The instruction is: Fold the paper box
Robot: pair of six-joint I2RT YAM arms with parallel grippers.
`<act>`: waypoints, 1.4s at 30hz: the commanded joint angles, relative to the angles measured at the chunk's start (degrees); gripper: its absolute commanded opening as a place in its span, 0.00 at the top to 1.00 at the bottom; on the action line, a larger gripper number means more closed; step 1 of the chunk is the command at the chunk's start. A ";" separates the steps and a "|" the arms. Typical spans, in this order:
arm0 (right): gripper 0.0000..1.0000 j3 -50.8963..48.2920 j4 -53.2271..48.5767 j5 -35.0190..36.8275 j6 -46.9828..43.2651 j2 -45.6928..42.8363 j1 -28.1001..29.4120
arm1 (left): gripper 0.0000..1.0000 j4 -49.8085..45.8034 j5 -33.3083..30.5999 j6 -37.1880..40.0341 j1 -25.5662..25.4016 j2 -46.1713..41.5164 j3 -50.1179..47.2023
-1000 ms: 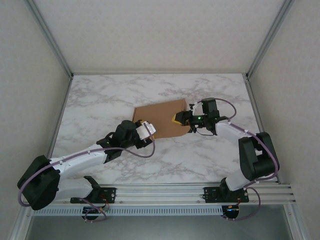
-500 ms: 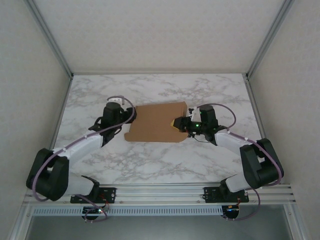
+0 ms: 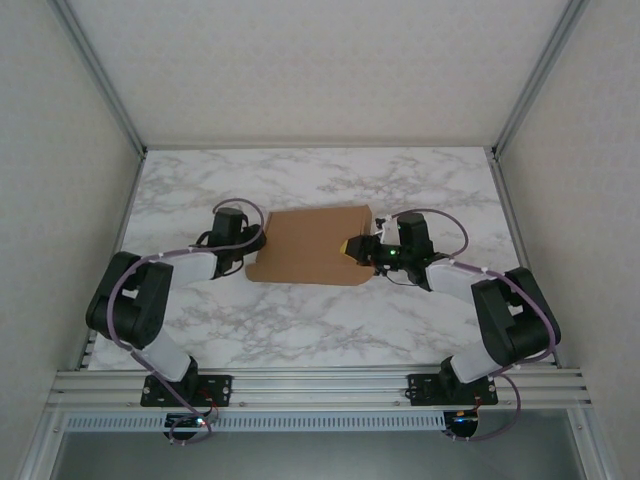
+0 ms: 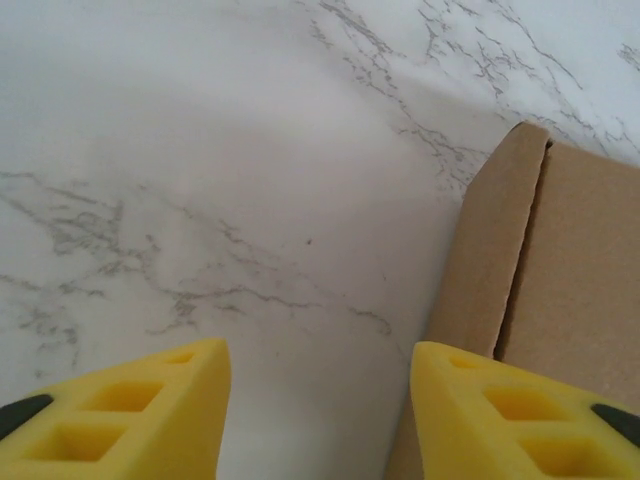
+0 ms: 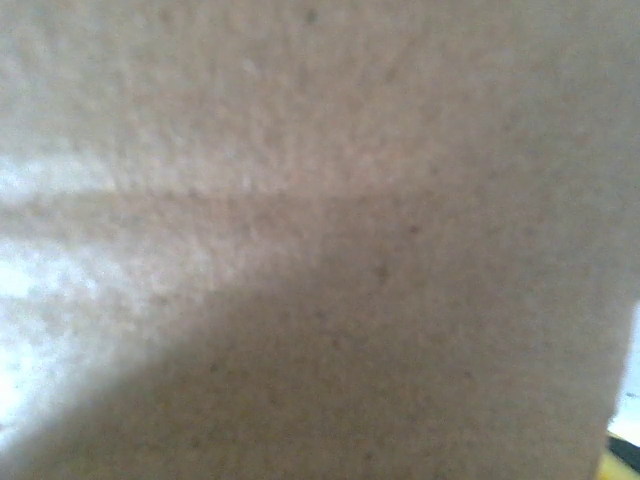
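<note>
Presently the left gripper [image 4: 318, 420] gapes wide at the paper box [image 4: 560, 300] edge; the right gripper [image 3: 352, 246] grip cannot be told. The edge should seat deeper before closing.

The paper box [image 3: 310, 245] is plain brown, unprinted cardboard, lying flat and slightly skewed between my left gripper [image 4: 318, 405] and my right gripper [image 3: 352, 246]. Ahead and to the right of my left jaws, its edge carries a narrow creased flap. Before my right jaws its surface sits very close and blurred.
</note>
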 commanded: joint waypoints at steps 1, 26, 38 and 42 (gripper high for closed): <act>0.49 -1.48 -5.39 4.18 -2.80 2.01 0.56 | 0.54 1.28 0.50 -0.52 0.31 1.62 1.53; 0.43 3.78 -6.98 1.82 -2.54 4.30 -4.68 | 0.56 -0.92 -5.16 5.31 -0.15 -0.79 2.65; 0.47 2.45 -6.12 0.60 -3.01 5.35 -4.62 | 0.48 -1.94 6.55 7.85 -0.03 2.71 7.91; 0.47 2.42 -6.53 0.59 -3.20 5.42 -4.70 | 0.51 -2.22 8.70 7.86 0.04 5.65 8.50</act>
